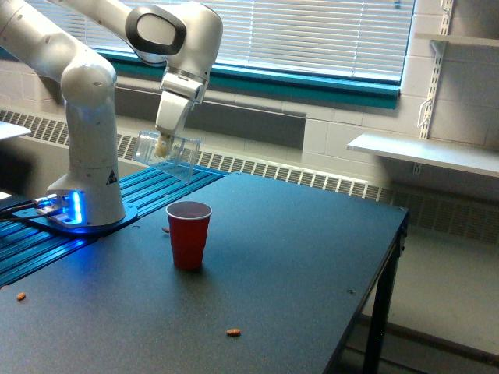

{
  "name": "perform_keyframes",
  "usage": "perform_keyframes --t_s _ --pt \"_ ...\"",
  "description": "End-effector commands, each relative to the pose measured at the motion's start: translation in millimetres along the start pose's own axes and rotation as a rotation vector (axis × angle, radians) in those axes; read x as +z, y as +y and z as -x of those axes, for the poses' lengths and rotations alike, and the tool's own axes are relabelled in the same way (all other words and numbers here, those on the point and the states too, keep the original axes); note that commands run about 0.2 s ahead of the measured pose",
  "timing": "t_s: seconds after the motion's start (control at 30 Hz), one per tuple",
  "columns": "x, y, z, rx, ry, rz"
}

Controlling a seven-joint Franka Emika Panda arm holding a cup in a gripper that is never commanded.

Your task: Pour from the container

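- Daylight comes through the slatted blinds (312, 35) at the back, even and fairly bright.
- The dark table (296, 257) shows a soft pale sheen, no hard glare.
- A blue glow spills from the arm's base (70, 209) onto the ribbed surface beside it (the strongest colour cast here).
- Shadows are faint; focus is slightly soft throughout.

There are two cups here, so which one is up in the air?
The clear boxy plastic container is in the air, tilted and held by the robot's claw. The red plastic cup stands upright on the dark table.
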State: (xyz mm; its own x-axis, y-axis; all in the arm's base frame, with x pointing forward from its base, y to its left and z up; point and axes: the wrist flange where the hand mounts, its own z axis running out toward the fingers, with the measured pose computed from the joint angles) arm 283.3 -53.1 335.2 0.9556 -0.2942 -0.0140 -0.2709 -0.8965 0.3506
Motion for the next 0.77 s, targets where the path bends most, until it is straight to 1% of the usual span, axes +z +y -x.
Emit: perform_keyframes --t_s 0.03,0.2,0.37,0.63,0.77 --pt "1.0 -1 -1 -0.001 -0.011 0.031" --pt "2.0 0 -1 0.007 -0.017 0.032" --pt "3.5 -1 -1 0.021 -0.016 0.014" --pt "10.3 -2 2 0.039 -0.020 -0.023" --pt "11.6 -2 3 0.033 -0.022 -0.026"
